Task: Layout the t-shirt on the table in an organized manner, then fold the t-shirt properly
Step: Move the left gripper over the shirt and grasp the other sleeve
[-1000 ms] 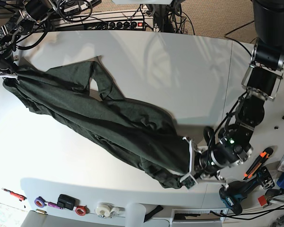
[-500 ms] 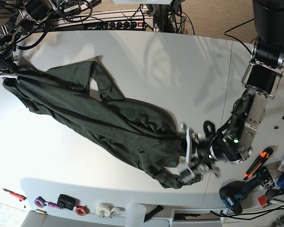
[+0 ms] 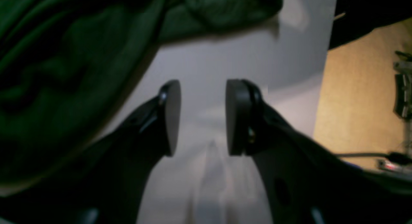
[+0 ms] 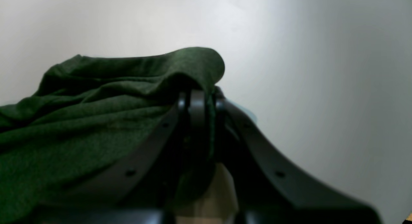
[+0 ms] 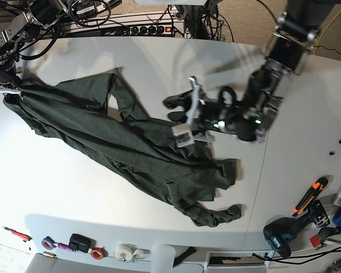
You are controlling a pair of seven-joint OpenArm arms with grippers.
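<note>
I see the t-shirt [image 5: 131,148] stretched diagonally across the white desk [image 5: 74,199], far-left to near-centre; my right claw [image 4: 199,101] is clamped on its far-left end, my left claw [image 5: 188,114] gapes empty above its middle.

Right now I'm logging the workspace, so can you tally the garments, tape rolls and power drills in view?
Garments: 1, the t-shirt
Tape rolls: 3, purple, red, white
Power drills: 1, the drill
Total: 5

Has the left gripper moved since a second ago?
Yes. The left gripper left the t-shirt end near the table's front edge, moving toward mid-table, jaws open.
</note>
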